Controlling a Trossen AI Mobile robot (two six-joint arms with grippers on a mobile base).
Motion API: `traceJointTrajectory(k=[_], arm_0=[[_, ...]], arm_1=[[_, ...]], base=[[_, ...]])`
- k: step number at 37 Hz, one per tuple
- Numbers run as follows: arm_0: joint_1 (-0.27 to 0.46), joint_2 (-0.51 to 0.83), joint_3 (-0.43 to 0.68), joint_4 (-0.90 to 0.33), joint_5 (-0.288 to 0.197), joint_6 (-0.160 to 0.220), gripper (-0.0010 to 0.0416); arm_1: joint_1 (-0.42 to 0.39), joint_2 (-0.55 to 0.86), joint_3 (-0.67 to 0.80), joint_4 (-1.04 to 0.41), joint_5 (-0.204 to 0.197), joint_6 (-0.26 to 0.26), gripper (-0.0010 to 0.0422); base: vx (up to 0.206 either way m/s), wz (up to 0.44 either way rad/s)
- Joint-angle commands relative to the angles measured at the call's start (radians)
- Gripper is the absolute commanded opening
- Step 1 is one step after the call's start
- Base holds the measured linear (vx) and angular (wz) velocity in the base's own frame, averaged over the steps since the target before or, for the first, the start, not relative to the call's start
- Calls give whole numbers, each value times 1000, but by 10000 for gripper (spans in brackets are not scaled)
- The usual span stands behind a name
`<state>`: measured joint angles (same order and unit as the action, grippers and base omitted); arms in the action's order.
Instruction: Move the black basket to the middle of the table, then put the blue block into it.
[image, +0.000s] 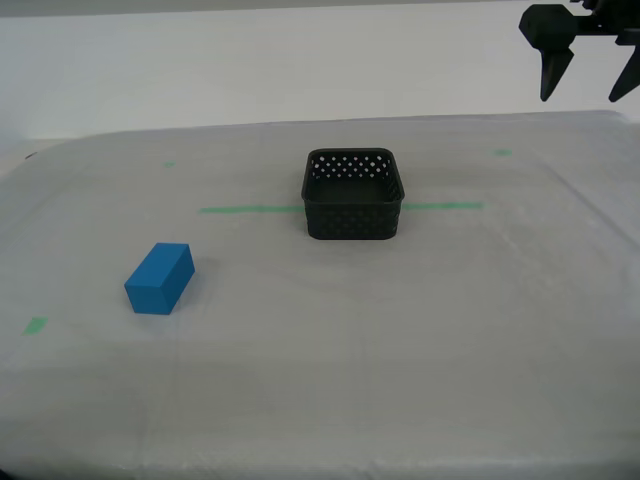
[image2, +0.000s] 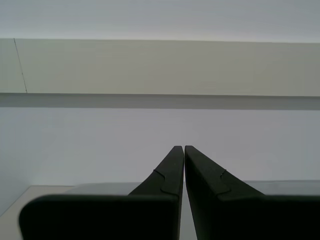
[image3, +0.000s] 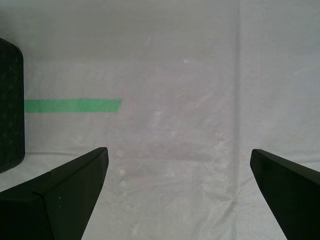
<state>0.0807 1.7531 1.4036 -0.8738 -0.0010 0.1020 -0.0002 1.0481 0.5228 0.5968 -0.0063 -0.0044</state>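
Basket centred on the counter; blue block next.

My first pincer (image3: 177, 165) hangs wide open and empty at the exterior view's upper right — the blue block (image: 160, 278) lies lower left of the black basket (image: 353, 194), long axis running toward it; my second pincer (image2: 184, 150) is closed, empty.

Black basket (image3: 10, 105): first wrist view's edge cuts off all but one rounded corner and a wall. Green tape line (image: 250, 209): middle stretch hidden behind the basket in exterior view. My first gripper (image: 590, 80): cropped at the exterior view's upper right corner; arm unseen.
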Motion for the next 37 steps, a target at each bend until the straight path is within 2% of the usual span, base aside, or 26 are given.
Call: traceJointTrajectory(k=[1, 37], arm_0=[[0, 0, -3, 3, 1, 0, 399], [0, 0, -4, 8, 0, 0, 398]], arm_1=[[0, 0, 0, 3, 0, 2, 0], [0, 0, 0, 3, 0, 2, 0]], base=[[0, 0], [0, 0]])
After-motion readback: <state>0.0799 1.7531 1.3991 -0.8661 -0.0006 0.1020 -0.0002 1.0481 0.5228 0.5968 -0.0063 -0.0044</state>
